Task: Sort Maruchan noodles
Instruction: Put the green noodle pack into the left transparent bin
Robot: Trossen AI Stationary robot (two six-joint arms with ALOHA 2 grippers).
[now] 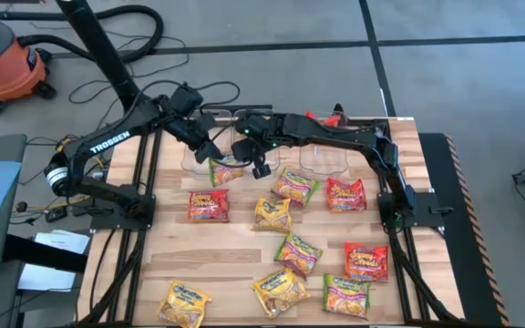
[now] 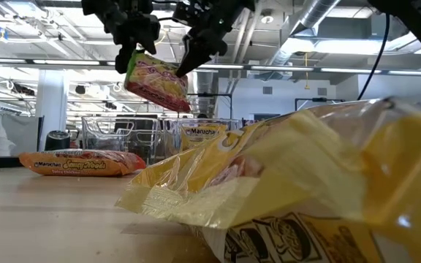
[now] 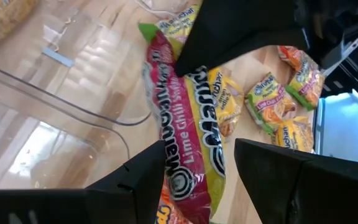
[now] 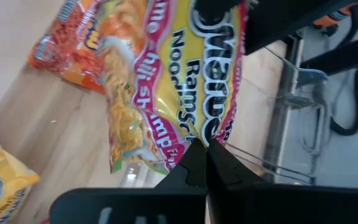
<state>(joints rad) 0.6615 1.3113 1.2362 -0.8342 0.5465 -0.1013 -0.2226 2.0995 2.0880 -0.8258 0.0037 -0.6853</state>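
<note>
Two grippers on one green-pink packet [image 1: 229,170], midair over bins [image 1: 322,160]: R gripper [image 4: 205,163] jaws pinching edge, L gripper [image 3: 194,165] jaws spread round it. Risk: thin edge pinch, crinkly film slips, pkt drops outside bin. Wood table [image 1: 244,239], other pkts scattered; industrial room behind.

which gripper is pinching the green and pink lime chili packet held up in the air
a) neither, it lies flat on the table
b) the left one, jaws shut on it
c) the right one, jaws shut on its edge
c: the right gripper has its jaws shut on the edge of the lime chili packet, which hangs above the table in the low view, while the left gripper has its jaws open around it.
</note>
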